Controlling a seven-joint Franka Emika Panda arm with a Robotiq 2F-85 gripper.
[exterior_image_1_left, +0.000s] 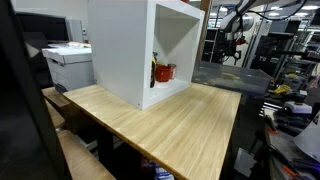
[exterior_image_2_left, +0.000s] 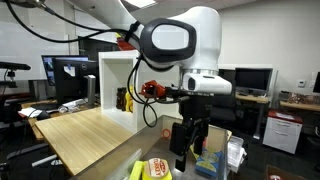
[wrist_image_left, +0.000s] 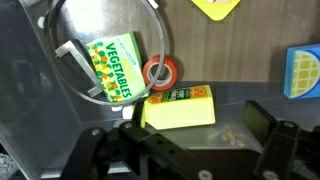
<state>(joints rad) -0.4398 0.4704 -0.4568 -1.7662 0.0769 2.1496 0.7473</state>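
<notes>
My gripper (wrist_image_left: 185, 150) is open and empty, its two dark fingers spread at the bottom of the wrist view. Just beyond it lies a yellow bottle (wrist_image_left: 180, 106) with a green and orange label. Next to the bottle are a red tape ring (wrist_image_left: 158, 72) and a green "Vegetables" pack (wrist_image_left: 112, 62) under a clear round lid (wrist_image_left: 75, 75). In an exterior view the gripper (exterior_image_2_left: 188, 142) hangs downward off the table's end, above a clutter of packs (exterior_image_2_left: 155, 168) and a blue box (exterior_image_2_left: 210, 160).
A wooden table (exterior_image_1_left: 170, 120) (exterior_image_2_left: 85, 135) carries a white open-front cabinet (exterior_image_1_left: 125, 50) (exterior_image_2_left: 115, 85) with red objects (exterior_image_1_left: 163, 71) inside. A blue waffle-patterned item (wrist_image_left: 303, 70) and a yellow piece (wrist_image_left: 217, 8) lie further off. Desks, monitors and a drawer cabinet stand around.
</notes>
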